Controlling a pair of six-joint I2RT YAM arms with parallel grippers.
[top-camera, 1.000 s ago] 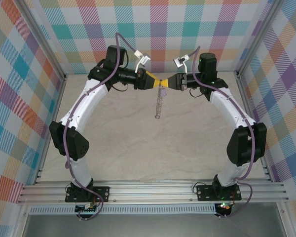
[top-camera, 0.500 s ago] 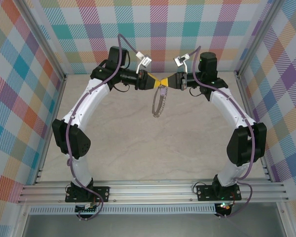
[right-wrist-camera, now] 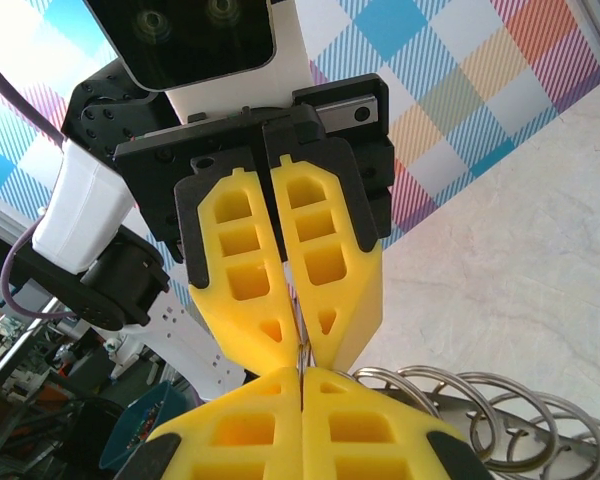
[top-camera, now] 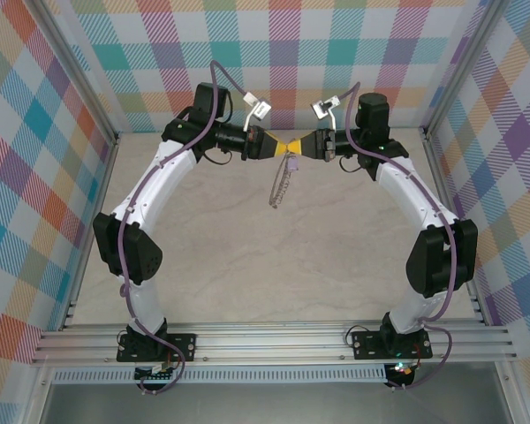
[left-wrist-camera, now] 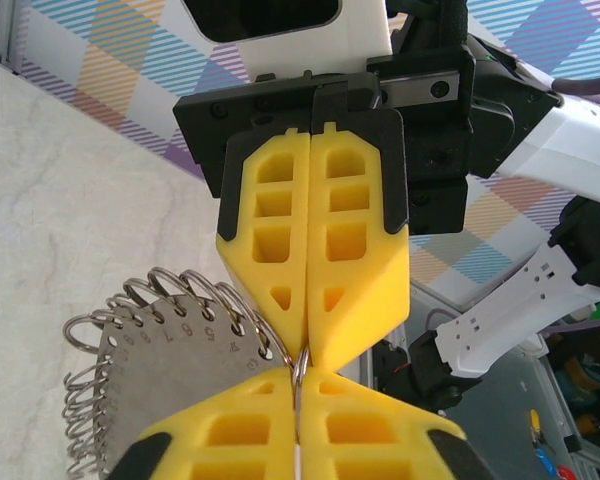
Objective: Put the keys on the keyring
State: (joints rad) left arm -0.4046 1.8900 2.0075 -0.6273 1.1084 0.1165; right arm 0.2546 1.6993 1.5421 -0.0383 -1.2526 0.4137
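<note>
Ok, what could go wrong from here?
1. The left gripper and right gripper pinch the thin wire of the keyring at nearly one spot, tip to tip. A slightly misaligned move could twist it out of either grip.
2. The keyring hangs free above the table. If it slips, it would likely drop.
</note>
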